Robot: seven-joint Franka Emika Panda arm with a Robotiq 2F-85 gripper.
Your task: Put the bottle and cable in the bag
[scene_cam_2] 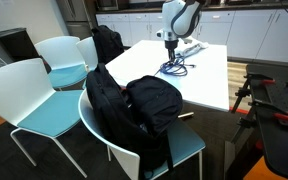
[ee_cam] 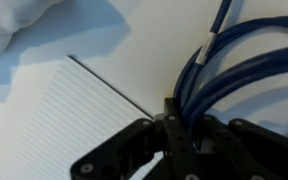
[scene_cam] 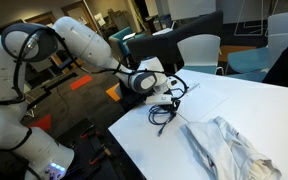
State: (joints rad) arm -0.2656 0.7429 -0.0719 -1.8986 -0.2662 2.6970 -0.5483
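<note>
The cable [ee_cam: 234,70], a bunch of thin dark blue loops, lies on the white table [scene_cam: 224,100]. In the wrist view its strands run down between the black fingers of my gripper [ee_cam: 174,120], which is closed around them. In both exterior views the gripper [scene_cam: 169,95] [scene_cam_2: 171,45] points down onto the cable [scene_cam: 162,112] [scene_cam_2: 174,68] near the table's edge. The bag [scene_cam_2: 149,105], a big black backpack, sits slumped on a turquoise chair beside the table. The bottle is out of view.
A wrinkled pale grey fabric item [scene_cam: 229,145] lies on the table near the cable. A second dark bag [scene_cam_2: 106,45] rests on a farther chair. White and turquoise chairs [scene_cam_2: 29,95] stand around the table.
</note>
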